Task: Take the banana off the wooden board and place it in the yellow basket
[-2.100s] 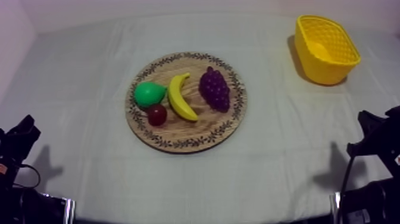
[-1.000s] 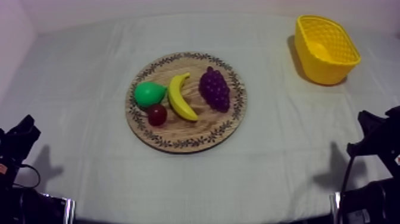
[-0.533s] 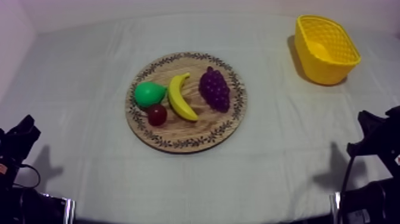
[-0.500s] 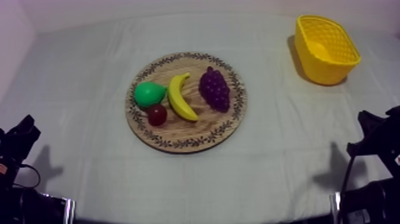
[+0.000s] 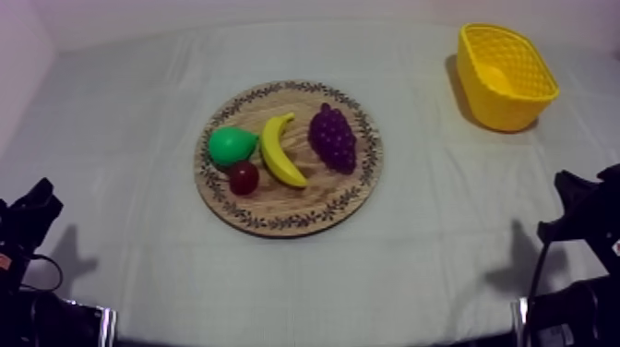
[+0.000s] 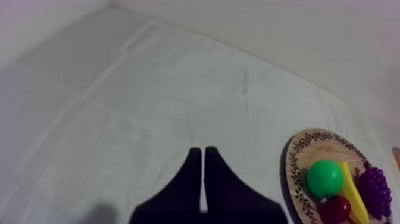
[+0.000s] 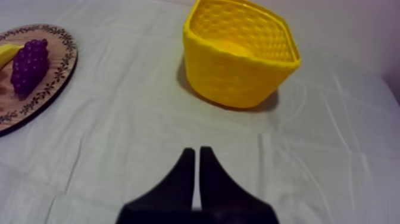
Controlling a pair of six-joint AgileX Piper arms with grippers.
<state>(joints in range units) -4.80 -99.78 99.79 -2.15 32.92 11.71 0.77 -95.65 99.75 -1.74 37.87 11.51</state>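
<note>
- Jaws of the left arm are pressed together, raised over the bare bench [image 5: 111, 138], well apart from the board [image 5: 304, 210].
- Pear [image 5: 231, 146] and small red fruit [image 5: 244, 177] lie just beside the banana [image 5: 280, 150], mid-board; either could be knocked during a descent.
- Grapes [image 5: 333, 137] crowd its other flank, so a pinch could be fouled.
- Yellow basket [image 5: 503, 111] stands far right, nothing between; jaws of the right arm, facing it, are likewise pressed together.
</note>
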